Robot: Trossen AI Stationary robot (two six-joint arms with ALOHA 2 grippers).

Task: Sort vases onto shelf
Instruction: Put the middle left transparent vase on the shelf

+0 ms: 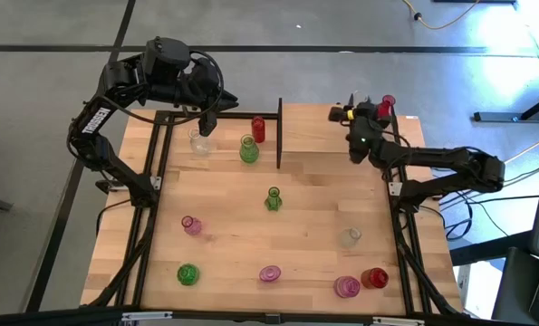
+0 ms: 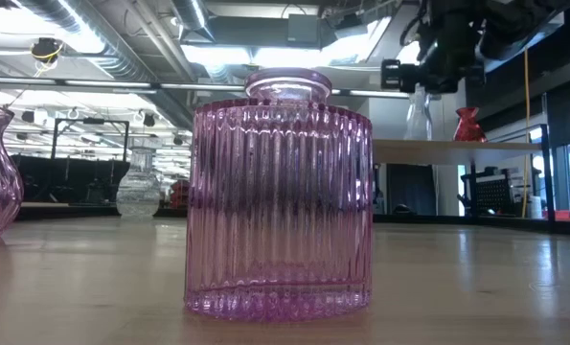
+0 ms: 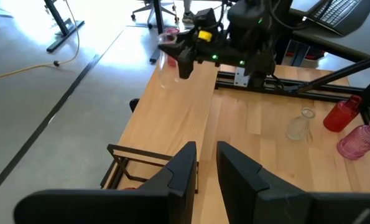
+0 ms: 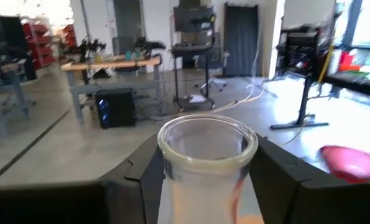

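At the far right corner of the surface, the right tool is clamped round the neck of a clear vase, one finger either side of the rim, probably so it stays upright while carried. A red vase stands just beside it. Far left, the left tool hovers with fingers apart over the table, above another clear vase; a green vase and a red cylinder stand there too. Other vases remain scattered nearer: green, pink, green, pink.
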